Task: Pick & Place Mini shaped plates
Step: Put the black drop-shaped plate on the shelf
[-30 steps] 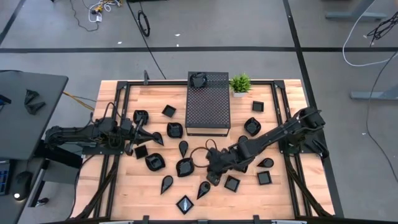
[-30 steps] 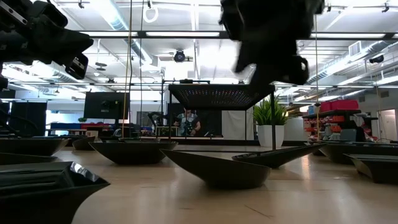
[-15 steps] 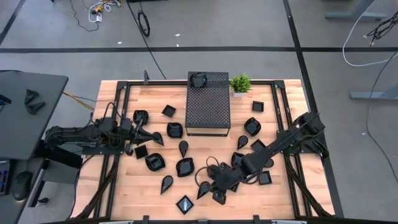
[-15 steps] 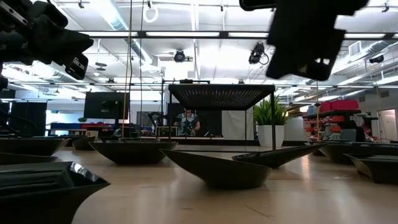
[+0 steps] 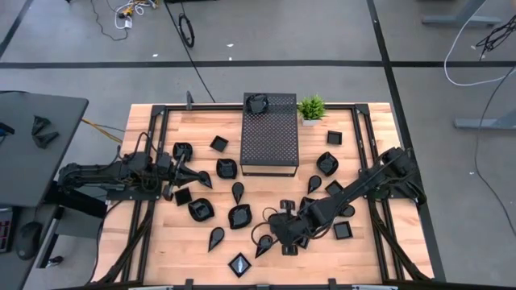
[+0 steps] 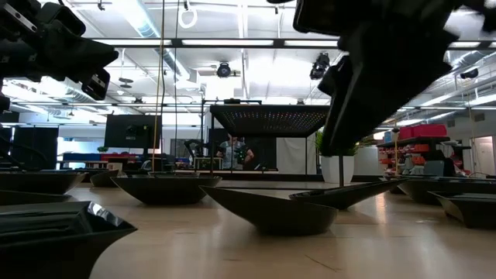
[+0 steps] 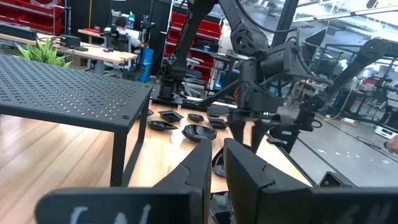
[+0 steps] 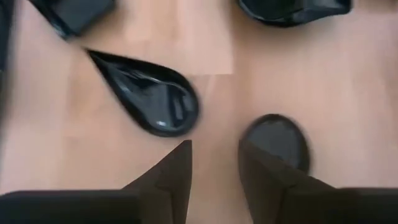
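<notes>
**Hovering over the teardrop plate**

My right gripper (image 8: 214, 165) has its fingers parted and empty above the wood. A teardrop plate (image 8: 146, 93) lies just ahead of one fingertip, untouched, a rounded dish (image 8: 292, 9) farther off. Since a moment ago I've come lower, turned my wrist and narrowed my fingers a little, so I judge a pick is near. My left gripper (image 7: 214, 165) waits beside the perforated box (image 7: 68, 93), nearly closed, empty.

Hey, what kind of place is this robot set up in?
Most likely an open robotics lab or workshop. The low view shows exposed ceiling ducts and strip lights, the left wrist view shows red storage shelving and another robot arm, and cables trail across the floor.
</notes>
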Motion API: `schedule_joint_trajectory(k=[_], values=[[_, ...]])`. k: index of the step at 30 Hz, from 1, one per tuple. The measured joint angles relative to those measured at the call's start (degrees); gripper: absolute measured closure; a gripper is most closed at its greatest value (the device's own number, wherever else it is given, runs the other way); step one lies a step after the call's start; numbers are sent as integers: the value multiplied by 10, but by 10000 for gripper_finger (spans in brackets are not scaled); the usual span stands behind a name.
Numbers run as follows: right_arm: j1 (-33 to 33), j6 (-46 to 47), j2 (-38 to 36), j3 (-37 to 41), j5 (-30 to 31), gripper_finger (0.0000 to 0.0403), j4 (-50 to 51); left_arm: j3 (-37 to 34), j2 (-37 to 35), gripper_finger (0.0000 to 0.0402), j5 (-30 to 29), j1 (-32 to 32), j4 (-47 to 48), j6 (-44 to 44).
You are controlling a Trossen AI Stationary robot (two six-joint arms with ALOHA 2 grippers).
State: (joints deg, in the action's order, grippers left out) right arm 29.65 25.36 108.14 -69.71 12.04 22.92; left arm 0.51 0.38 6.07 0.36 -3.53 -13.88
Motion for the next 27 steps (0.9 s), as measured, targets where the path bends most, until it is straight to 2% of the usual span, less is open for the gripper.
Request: schedule_joint_trajectory(k=[5, 9, 13, 17, 24, 27], values=[[-2, -73, 29, 0, 0, 270, 1, 0, 0, 353, 0, 0, 2, -5], [-2, -81, 44, 0, 3, 270, -1, 0, 0, 353, 0, 0, 2, -5], [-1, -79, 55, 0, 33, 278, 0, 0, 0, 353, 0, 0, 3, -5], [0, -79, 58, 0, 52, 308, 1, 0, 0, 353, -1, 0, 3, -5], [0, -79, 58, 0, 55, 391, 2, 0, 0, 353, -1, 0, 3, -5], [0, -79, 56, 0, 53, 394, 2, 0, 0, 353, -1, 0, 4, -5]])
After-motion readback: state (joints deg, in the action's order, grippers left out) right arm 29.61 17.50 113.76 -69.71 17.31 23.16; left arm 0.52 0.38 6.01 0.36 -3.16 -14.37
